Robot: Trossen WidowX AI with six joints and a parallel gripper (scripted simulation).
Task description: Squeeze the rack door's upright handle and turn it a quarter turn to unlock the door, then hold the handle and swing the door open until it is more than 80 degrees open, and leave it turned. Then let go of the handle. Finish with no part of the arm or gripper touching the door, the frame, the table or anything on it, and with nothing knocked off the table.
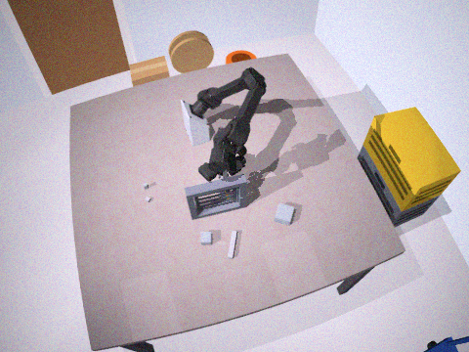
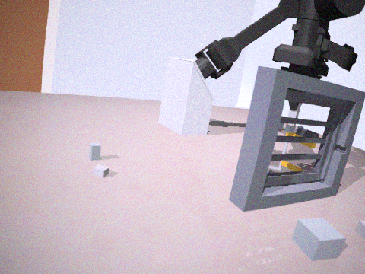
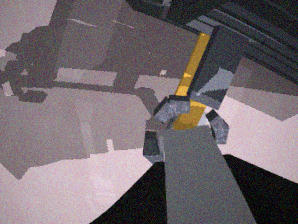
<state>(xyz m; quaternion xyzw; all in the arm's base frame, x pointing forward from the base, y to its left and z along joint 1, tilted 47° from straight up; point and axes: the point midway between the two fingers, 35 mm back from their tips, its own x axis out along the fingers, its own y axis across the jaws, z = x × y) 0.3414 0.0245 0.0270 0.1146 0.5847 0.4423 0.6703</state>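
The grey rack frame (image 1: pixel 215 185) (image 2: pixel 258 141) stands upright on the table. Its slatted door (image 2: pixel 300 139) looks shut in the opening. The grey handle (image 3: pixel 200 175) is on the door's far side from the top and exterior views. In the wrist view it stands at a slant to the dark mount (image 3: pixel 215 65) with its yellow strip (image 3: pixel 194 62), so it looks partly turned. My gripper (image 3: pixel 193 168) (image 2: pixel 293 106) is above and behind the frame, shut on the handle, a black finger on each side. The frame's top hides much of the grip in the exterior view.
A white slanted block (image 1: pixel 196 128) (image 2: pixel 182 99) stands at the arm's base. Two pale blocks (image 1: pixel 284 213) (image 1: pixel 206 238) and a white bar (image 1: pixel 233 244) lie on the frame's near side. Two tiny blocks (image 1: pixel 146 186) (image 1: pixel 149 198) lie to the left.
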